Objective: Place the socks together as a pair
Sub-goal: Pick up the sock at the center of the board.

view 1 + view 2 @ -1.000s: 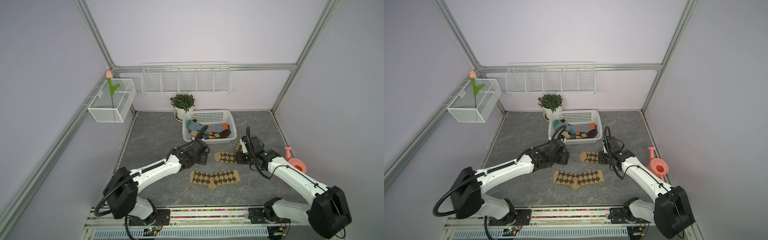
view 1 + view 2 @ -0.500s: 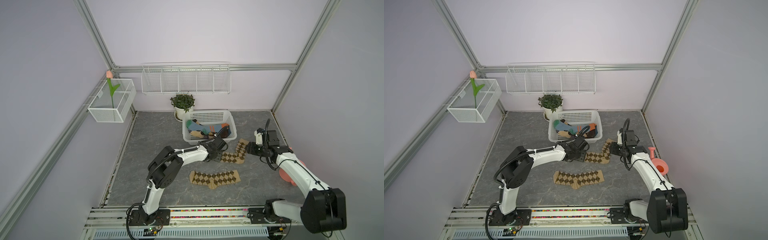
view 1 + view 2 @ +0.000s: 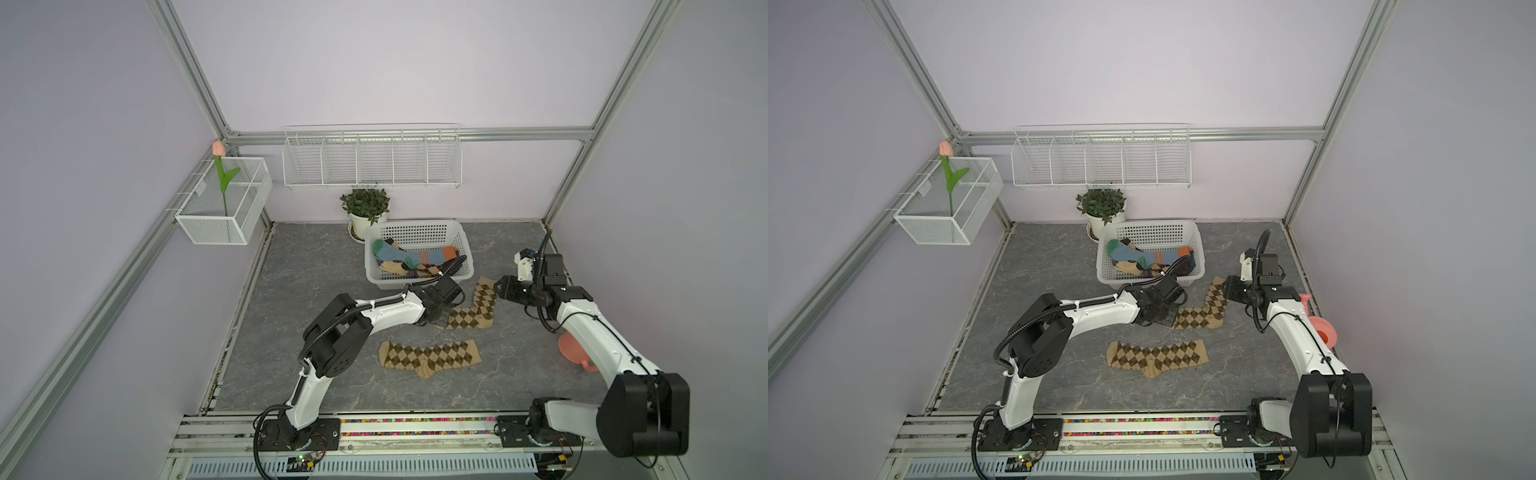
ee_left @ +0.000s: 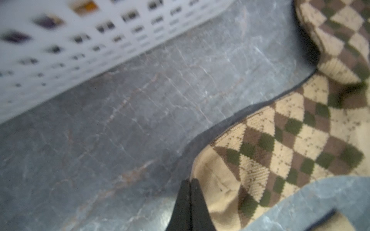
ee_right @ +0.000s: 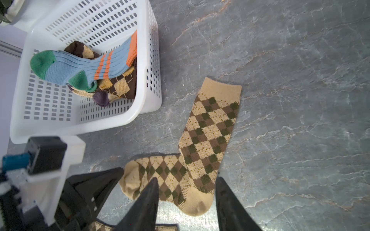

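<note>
Two tan argyle socks lie on the grey table. One is bent in an L [image 3: 473,309] [image 3: 1204,316] in front of the white basket [image 3: 461,245]; the other lies flat [image 3: 430,357] nearer the rail. My left gripper [image 3: 441,321] [image 4: 190,181] is shut with its tips pinching the edge of the bent sock's toe [image 4: 212,180]. My right gripper [image 3: 498,286] [image 5: 186,179] is open and holds nothing, hovering by that sock's cuff end. In the basket lie a blue sock with orange stripes [image 5: 80,68], a dark-brown argyle sock [image 5: 120,86] and a purple toe [image 5: 102,99].
A potted plant [image 3: 365,208] stands behind the basket. A pink watering can [image 3: 571,349] sits at the right edge, partly behind my right arm. A wire shelf [image 3: 372,158] hangs on the back wall and a mesh box with a tulip [image 3: 224,203] on the left wall.
My left gripper reached right to the bent sock's toe and shut there. My right gripper drew back to the right, off the sock, and the sock's cuff half now lies uncovered.
</note>
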Available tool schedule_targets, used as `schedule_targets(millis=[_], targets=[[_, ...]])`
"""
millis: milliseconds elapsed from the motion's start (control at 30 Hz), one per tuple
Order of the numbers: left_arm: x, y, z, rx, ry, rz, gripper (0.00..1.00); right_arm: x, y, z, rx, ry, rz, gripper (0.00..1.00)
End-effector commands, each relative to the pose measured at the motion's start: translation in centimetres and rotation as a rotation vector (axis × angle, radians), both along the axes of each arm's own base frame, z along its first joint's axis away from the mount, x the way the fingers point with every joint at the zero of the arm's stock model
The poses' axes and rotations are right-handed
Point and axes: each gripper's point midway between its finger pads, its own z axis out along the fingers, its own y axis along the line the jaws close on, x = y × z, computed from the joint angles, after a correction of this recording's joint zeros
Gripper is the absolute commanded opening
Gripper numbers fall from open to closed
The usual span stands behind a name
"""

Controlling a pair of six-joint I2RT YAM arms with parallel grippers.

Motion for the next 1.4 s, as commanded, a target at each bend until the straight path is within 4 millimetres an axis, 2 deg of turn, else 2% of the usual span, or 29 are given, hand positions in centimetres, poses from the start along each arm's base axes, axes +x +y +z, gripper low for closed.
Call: schedule_targets(millis=[0,167,267,333,367,400,500,567,700,933,1033,1100,1267,1300,1367], targets=[[-3.0,2.1,0.4,0.051,0.036,-0.019,0.00,0.3,0.2,-0.8,-0.003,0.024,0.031,0.48],[-5.1,4.7,2.2,-0.002,0.044,-0.008,0.00,0.4,-0.6,-1.7,-0.051,0.058,0.009,0.48],[-5.4,6.4,3.5,0.002,0.013,0.009,0.00,0.6,-1.1,-2.4,-0.081,0.081,-0.001,0.48],[-5.3,6.7,4.2,-0.014,0.002,0.017,0.00,0.6,-1.3,-2.9,-0.091,0.098,-0.005,0.48],[-5.2,6.5,4.5,-0.023,-0.001,0.018,0.00,0.7,-1.4,-3.2,-0.095,0.107,-0.007,0.48],[-5.1,6.0,4.6,-0.037,0.000,0.017,0.06,0.8,-1.4,-3.5,-0.097,0.116,-0.008,0.49],[-5.0,3.3,4.5,-0.114,0.034,0.006,0.35,0.9,-1.5,-3.9,-0.098,0.123,-0.012,0.50],[-5.3,1.4,4.0,-0.126,0.047,-0.009,0.46,1.0,-1.6,-4.0,-0.107,0.125,-0.019,0.50],[-5.8,-0.4,1.5,-0.044,0.079,-0.033,0.47,1.3,-2.3,-4.2,-0.120,0.129,-0.038,0.52],[-5.0,0.2,-1.0,0.044,0.076,-0.009,0.43,3.0,-2.6,-3.8,-0.086,0.114,-0.046,0.52],[-4.8,0.2,-1.8,0.052,0.081,-0.002,0.36,3.4,-2.6,-3.6,-0.082,0.108,-0.043,0.52],[-4.8,0.1,-2.2,0.059,0.087,-0.001,0.30,3.4,-2.6,-3.8,-0.082,0.109,-0.041,0.52],[-4.7,0.3,-1.8,0.062,0.077,-0.003,0.03,3.7,-2.6,-4.2,-0.075,0.111,-0.038,0.52],[-4.6,0.3,-1.5,0.060,0.069,-0.004,0.00,3.8,-2.6,-4.3,-0.074,0.112,-0.038,0.52],[-4.5,0.5,-0.6,0.056,0.054,-0.003,0.00,3.9,-2.6,-4.4,-0.072,0.115,-0.038,0.52]])
